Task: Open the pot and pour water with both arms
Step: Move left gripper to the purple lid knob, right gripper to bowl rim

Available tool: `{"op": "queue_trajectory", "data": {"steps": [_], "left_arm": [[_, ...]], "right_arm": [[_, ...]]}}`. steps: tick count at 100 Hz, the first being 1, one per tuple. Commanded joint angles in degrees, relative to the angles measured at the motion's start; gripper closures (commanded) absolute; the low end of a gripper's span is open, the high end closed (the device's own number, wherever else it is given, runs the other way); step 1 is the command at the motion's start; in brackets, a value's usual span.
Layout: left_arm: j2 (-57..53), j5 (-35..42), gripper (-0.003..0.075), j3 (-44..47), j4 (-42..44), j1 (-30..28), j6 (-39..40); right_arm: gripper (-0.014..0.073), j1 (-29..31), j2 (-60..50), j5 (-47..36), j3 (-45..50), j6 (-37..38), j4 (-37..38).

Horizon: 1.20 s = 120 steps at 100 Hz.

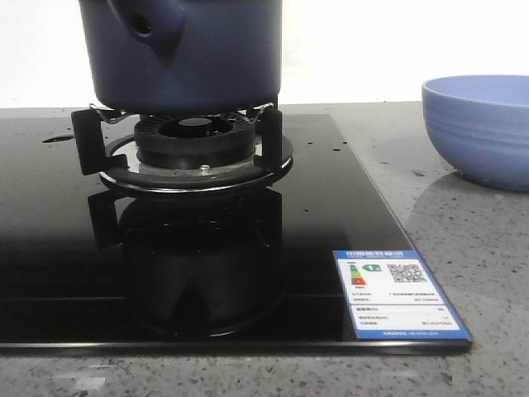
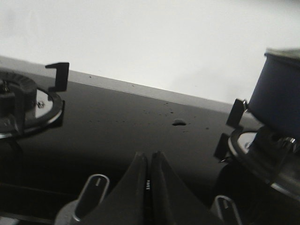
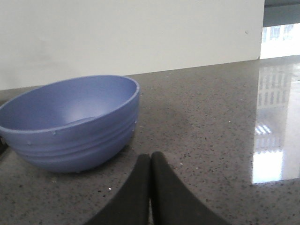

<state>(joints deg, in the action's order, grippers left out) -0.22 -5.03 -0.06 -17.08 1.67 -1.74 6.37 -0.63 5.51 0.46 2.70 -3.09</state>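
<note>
The dark navy pot (image 1: 186,54) stands on the burner grate (image 1: 182,141) of the black glass stove, its stubby hollow handle (image 1: 153,25) facing the camera; its top is cut off by the front view's edge, so no lid shows. In the left wrist view the pot (image 2: 276,101) appears at one side. My left gripper (image 2: 147,157) is shut and empty, low over the stove glass between two burners. My right gripper (image 3: 150,158) is shut and empty above the grey counter, just beside the periwinkle ribbed bowl (image 3: 70,122). Neither gripper shows in the front view.
The periwinkle bowl (image 1: 479,128) sits on the speckled counter to the right of the stove. A second burner (image 2: 23,101) lies left of the pot. Two stove knobs (image 2: 91,190) flank my left fingers. An energy label (image 1: 397,294) marks the stove's front right corner.
</note>
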Motion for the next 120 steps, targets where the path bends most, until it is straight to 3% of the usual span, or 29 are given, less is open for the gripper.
{"op": "queue_trajectory", "data": {"steps": [1, 20, 27, 38, 50, 61, 80, 103, 111, 120], "left_arm": [[-1.64, 5.03, 0.0741, 1.98, -7.05, -0.12, 0.46], [-1.64, 5.03, 0.0741, 1.91, -24.58, -0.12, 0.46], [-1.64, 4.47, 0.0741, 1.58, -29.23, -0.12, 0.46], [-1.64, 2.40, 0.0741, -0.76, -29.75, -0.12, 0.22], [-0.40, -2.80, 0.0741, -6.35, -26.19, -0.12, -1.77], [3.86, -11.71, 0.0741, -14.55, -20.87, -0.12, -8.40], [14.18, -23.56, 0.0741, -27.56, -20.82, -0.12, -21.63], [19.72, -24.11, 0.0738, -33.93, -20.38, 6.87, -26.83], [20.24, -23.68, 0.0717, -34.07, -20.28, 9.08, -27.39], [20.88, -23.57, 0.0659, -34.07, -20.78, 10.21, -27.39]], "right_arm": [[0.0655, -0.08, -0.92, -5.51, 1.45, -0.12, -6.29], [0.0655, -0.08, -0.92, -6.22, 1.45, -0.12, -25.66], [0.0655, -0.08, -0.92, -5.17, 0.98, -0.12, -28.89], [0.0655, -0.08, -0.92, 0.62, -2.01, -0.98, -28.78], [0.0653, -0.08, -0.25, 9.94, -7.87, -6.66, -27.51], [0.0653, -0.08, 3.29, 14.28, -13.76, -10.79, -27.25], [0.0654, -1.05, 13.89, 20.44, -24.09, -19.00, -26.51], [0.0648, -5.73, 22.55, 24.76, -30.67, -21.67, -25.43], [0.0582, -7.67, 24.97, 27.56, -32.47, -23.46, -25.43], [0.0391, -9.35, 27.23, 29.03, -34.08, -23.70, -25.57]]}}
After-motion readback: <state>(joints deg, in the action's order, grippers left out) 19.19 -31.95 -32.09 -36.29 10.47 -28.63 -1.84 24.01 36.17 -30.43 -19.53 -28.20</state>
